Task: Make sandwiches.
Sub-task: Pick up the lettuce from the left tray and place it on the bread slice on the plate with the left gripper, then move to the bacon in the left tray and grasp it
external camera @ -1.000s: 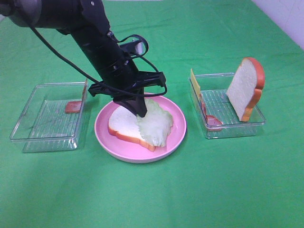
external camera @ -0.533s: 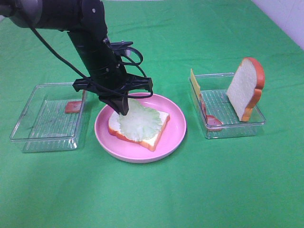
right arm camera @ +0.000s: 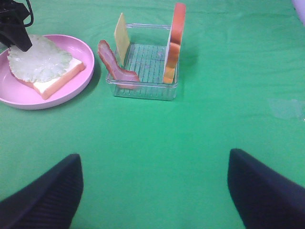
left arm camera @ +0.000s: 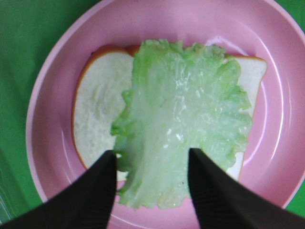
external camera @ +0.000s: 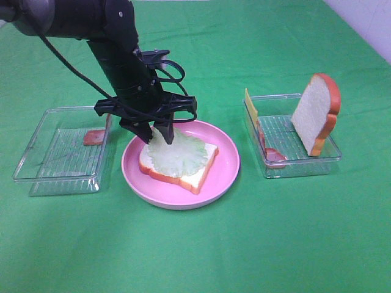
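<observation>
Left wrist view: the left claw (left arm camera: 151, 153), jaws parted, straddles one edge of the lettuce leaf (left arm camera: 183, 114) lying on the bread slice (left arm camera: 97, 107) in the pink plate (left arm camera: 47, 119); out of this view, the right claw (right arm camera: 153, 155) hangs wide open above the green worktop (right arm camera: 190, 133).

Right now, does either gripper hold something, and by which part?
Nothing is held. The left gripper stands open over the lettuce, which lies flat on the bread. The right gripper is open above the green cloth.
</observation>
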You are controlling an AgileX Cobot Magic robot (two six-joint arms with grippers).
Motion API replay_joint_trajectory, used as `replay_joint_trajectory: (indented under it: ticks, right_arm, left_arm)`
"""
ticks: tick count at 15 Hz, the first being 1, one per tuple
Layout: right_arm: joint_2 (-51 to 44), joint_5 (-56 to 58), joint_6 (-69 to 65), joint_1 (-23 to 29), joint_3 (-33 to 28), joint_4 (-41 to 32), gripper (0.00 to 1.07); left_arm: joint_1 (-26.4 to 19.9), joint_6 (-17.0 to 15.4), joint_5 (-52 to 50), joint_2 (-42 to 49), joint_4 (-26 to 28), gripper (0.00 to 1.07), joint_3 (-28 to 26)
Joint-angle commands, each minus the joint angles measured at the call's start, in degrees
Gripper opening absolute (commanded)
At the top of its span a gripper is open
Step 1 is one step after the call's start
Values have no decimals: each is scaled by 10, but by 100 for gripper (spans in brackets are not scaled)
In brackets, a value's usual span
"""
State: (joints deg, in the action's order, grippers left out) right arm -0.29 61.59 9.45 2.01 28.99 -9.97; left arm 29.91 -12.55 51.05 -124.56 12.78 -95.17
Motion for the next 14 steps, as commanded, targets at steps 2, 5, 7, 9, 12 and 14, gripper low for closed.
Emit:
replay_joint_trajectory:
  ticks: [2,5,7,9,12,14]
  right_arm:
    - [-9,-5,7,1,0,-2,78]
    - [-9,-5,7,1,0,-2,78]
    - [-9,-5,7,1,0,-2,78]
    - [-9,-5,7,1,0,-2,78]
    - [-9,-5,7,1,0,-1,78]
    - [-9,-5,7,1,0,-1,78]
  left_arm:
    - [2,13,13,9,-3,74,-33]
    - [1,16,61,35,-41,74,-107]
    - [1,-34,129,38,-71,74,-147]
    - [-7,-67,222,38,-99,74,-202]
    - [-37,-72,228,44,-103,74,-214]
    - [-78,-78,228,30,-101,74,-206]
